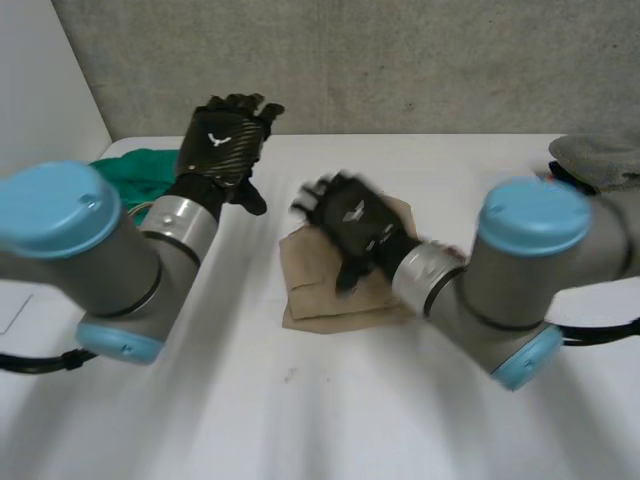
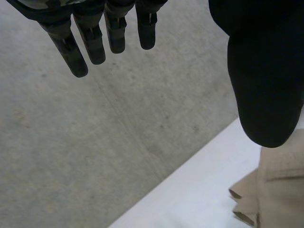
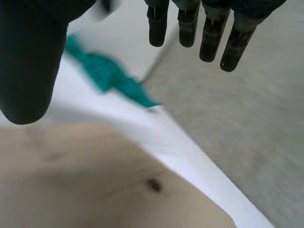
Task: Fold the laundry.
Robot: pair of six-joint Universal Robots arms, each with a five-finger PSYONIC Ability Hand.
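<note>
Nothing gripped: folded tan cloth [image 1: 330,300] sits centre frame on the white table [image 1: 300,420].
My left hand [image 1: 225,140] hovers upper left, fingers straight and empty; my right hand [image 1: 350,225] spreads loose fingers over the tan cloth; green cloth [image 1: 130,172] far left.

**Free room**
- Near half of the table [image 1: 300,420]: bare in front of the tan cloth [image 1: 322,308].
- A bare strip of table lies between the tan cloth and the green cloth [image 1: 130,170].

**Obstacles**
- Concrete wall [image 1: 400,60]: closes the far edge.
- Green cloth: at the far left corner.
- Grey cloth [image 1: 600,155]: at the far right edge.
- Left hand [image 1: 222,135]: fingers straight, raised beside the green cloth.
- Right hand [image 1: 355,225]: fingers straight, over the tan cloth.
- Left arm [image 1: 100,250] and right arm [image 1: 520,270]: reach in over the near sides.
</note>
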